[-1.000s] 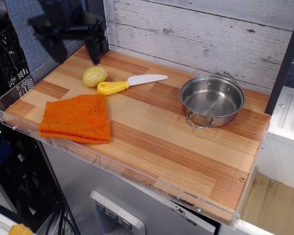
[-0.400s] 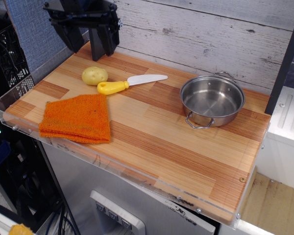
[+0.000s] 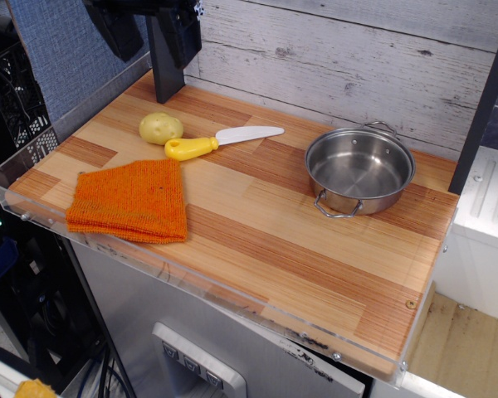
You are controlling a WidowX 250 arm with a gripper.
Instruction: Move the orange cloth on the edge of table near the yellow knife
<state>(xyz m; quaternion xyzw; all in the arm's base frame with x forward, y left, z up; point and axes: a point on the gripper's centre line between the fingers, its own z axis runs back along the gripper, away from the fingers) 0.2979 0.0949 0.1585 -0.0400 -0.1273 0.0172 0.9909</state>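
The orange cloth (image 3: 131,200) lies folded flat at the front left of the wooden table (image 3: 266,240), close to the clear rim. The yellow knife (image 3: 212,143) lies just behind the cloth, its yellow handle toward the cloth and its white blade pointing right. My gripper (image 3: 148,33) is a black shape high at the top left, above the table's back corner and well clear of the cloth. Its two fingers hang apart with nothing between them.
A yellowish potato (image 3: 161,128) sits left of the knife handle. A steel pot (image 3: 359,170) with two handles stands at the back right. A whitewashed plank wall (image 3: 340,58) runs behind the table. A black post (image 3: 166,75) stands at the back left corner.
My gripper has risen and moved right from above the potato toward the top of the frame. The cloth, knife, potato and pot have not moved.
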